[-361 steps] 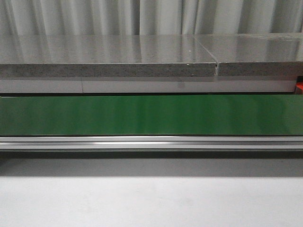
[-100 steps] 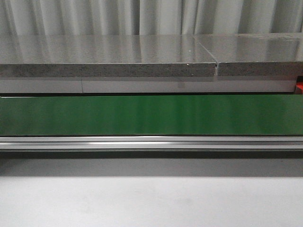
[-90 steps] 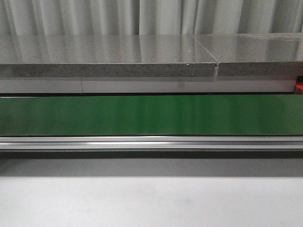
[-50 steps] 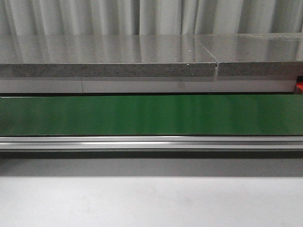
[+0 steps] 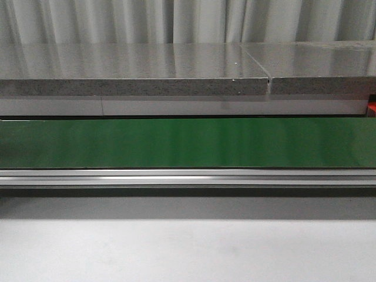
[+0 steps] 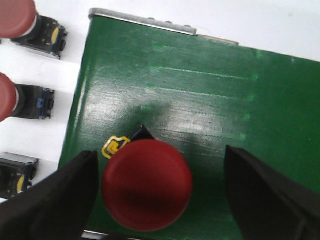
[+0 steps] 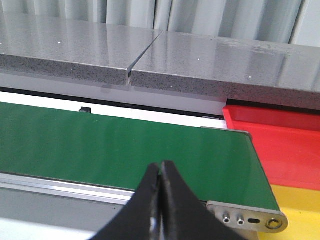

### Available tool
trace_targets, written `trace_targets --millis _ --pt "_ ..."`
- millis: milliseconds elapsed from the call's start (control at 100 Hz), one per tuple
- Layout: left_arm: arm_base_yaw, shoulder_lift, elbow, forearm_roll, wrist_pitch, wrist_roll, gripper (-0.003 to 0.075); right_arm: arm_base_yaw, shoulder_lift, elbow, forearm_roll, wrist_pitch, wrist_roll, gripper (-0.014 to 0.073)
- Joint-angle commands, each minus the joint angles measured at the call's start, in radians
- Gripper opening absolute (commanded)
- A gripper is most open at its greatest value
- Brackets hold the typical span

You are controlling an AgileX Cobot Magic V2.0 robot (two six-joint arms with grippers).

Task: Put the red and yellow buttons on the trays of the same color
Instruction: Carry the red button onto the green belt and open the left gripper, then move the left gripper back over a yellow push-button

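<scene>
The left gripper (image 6: 159, 195), spread wide, straddles a round, smooth red button (image 6: 147, 184) on the scuffed green belt (image 6: 200, 100); the right gripper (image 7: 161, 172) is pressed together.

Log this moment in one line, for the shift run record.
left hand: open, straddling round red push button on green conveyor belt | right hand: shut, empty

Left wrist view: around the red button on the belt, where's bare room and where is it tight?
Bare green belt lies between the red button and the metal end bar. Crowded off the belt's edge, where other buttons line the white surface, and beside the open left fingers.
</scene>
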Motion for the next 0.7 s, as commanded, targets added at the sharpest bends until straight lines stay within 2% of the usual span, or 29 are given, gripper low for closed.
trace_targets --millis 0,290,590,690 --pt "-0.009 -0.036 -0.047 -0.029 -0.036 0.014 0.0552 0.000 -0.015 -0.010 -0.013 -0.080 -0.002 -0.0068" --pt "-0.011 -0.053 -0.159 -0.027 -0.007 0.014 0.0552 0.000 -0.015 -0.010 -0.013 -0.080 -0.002 -0.0068" --pt "-0.007 -0.197 -0.143 -0.015 -0.001 0.003 0.0551 0.000 -0.015 -0.010 -0.013 -0.080 -0.002 -0.0068" --pt "-0.007 -0.258 -0.108 0.050 -0.001 -0.056 0.0550 0.000 -0.015 -0.010 -0.013 -0.080 -0.002 -0.0068"
